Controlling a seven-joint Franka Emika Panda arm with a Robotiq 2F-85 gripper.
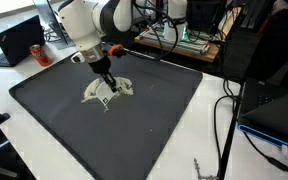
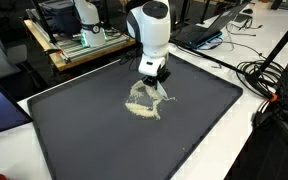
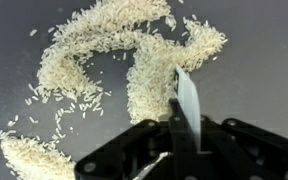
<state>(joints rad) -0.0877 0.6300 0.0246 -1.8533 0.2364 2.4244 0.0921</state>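
Observation:
White rice (image 3: pixel 94 50) lies scattered in curved bands on a dark mat (image 1: pixel 154 130). In both exterior views it is a small pale patch, rice (image 1: pixel 92 93) and rice (image 2: pixel 142 106), near the middle of the mat (image 2: pixel 204 130). My gripper (image 3: pixel 184 128) is shut on a thin white flat blade (image 3: pixel 187 100) that sticks out past the fingers, its tip at the edge of the rice. In both exterior views the gripper (image 1: pixel 106 86) points down just over the rice, gripper (image 2: pixel 154 80) close to the mat.
A laptop (image 1: pixel 19 40) and a red can (image 1: pixel 40 53) stand beyond the mat on the white table. A wooden bench with electronics (image 1: pixel 179 40) is behind. Black cables (image 2: pixel 269 80) and another laptop (image 2: pixel 209 30) lie beside the mat.

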